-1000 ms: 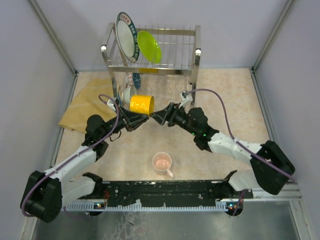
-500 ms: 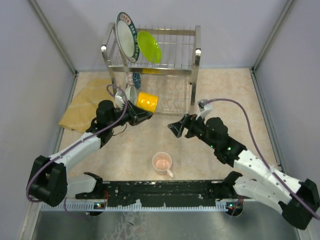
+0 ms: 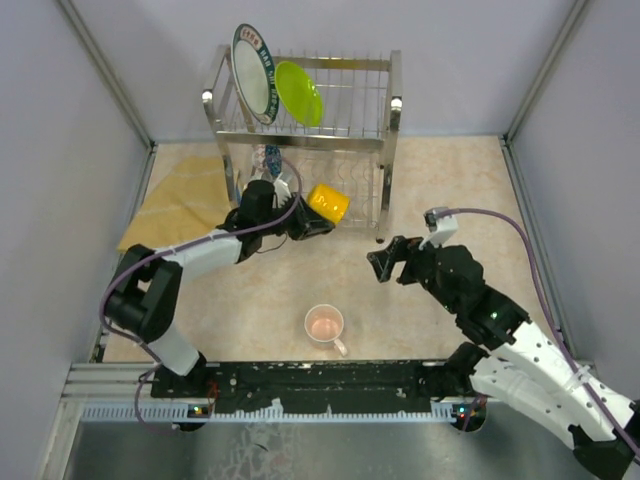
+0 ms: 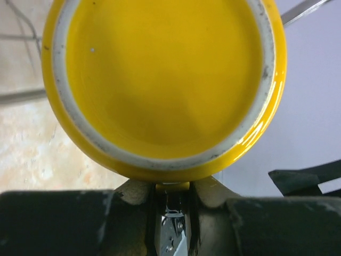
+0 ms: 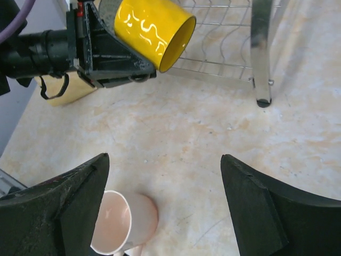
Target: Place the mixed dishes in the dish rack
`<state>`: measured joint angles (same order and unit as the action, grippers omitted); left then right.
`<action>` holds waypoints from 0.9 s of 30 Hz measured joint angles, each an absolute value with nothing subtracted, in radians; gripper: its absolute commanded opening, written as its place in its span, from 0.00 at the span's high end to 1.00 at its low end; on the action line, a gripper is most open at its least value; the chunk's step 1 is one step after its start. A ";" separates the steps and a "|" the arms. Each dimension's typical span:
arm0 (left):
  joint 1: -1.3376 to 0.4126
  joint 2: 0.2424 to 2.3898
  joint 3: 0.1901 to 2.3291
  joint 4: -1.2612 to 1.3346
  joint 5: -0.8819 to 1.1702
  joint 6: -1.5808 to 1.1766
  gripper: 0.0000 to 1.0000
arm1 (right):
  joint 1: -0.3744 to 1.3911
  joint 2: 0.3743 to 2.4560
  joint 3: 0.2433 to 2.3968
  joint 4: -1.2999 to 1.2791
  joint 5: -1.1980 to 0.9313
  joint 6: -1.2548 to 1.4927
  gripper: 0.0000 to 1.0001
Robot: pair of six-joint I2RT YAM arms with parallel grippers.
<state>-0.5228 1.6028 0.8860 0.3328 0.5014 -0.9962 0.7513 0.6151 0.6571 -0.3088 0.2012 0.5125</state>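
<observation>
Atop the dish rack [image 3: 395,105] stand white plate [image 3: 250,75] and lime-green plate [image 3: 298,93]; left gripper [image 3: 305,222] clamps yellow mug [image 3: 328,203], right gripper [image 3: 385,262] gapes, pale pink mug [image 3: 324,325] unloaded.

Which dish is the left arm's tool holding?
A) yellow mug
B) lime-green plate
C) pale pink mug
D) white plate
A: the left tool is clamped on the yellow mug, while the pale pink mug stands free with no tool on it.

the yellow mug [image 4: 165,80] overfills my left wrist view, its top cut off. my right wrist view crops the pale pink mug [image 5: 128,221] at the bottom.
</observation>
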 measured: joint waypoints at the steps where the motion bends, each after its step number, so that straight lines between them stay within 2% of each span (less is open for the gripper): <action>1: -0.527 1.635 0.919 0.329 0.501 -0.988 1.00 | 0.751 0.606 0.657 -0.326 0.213 0.508 0.15; 9: -0.540 1.804 1.109 0.294 0.508 -0.905 1.00 | 0.751 0.576 0.696 -0.438 0.275 0.480 0.15; 27: -0.556 2.098 1.511 0.009 0.465 -0.712 1.00 | 0.751 0.579 0.762 -0.522 0.374 0.415 0.14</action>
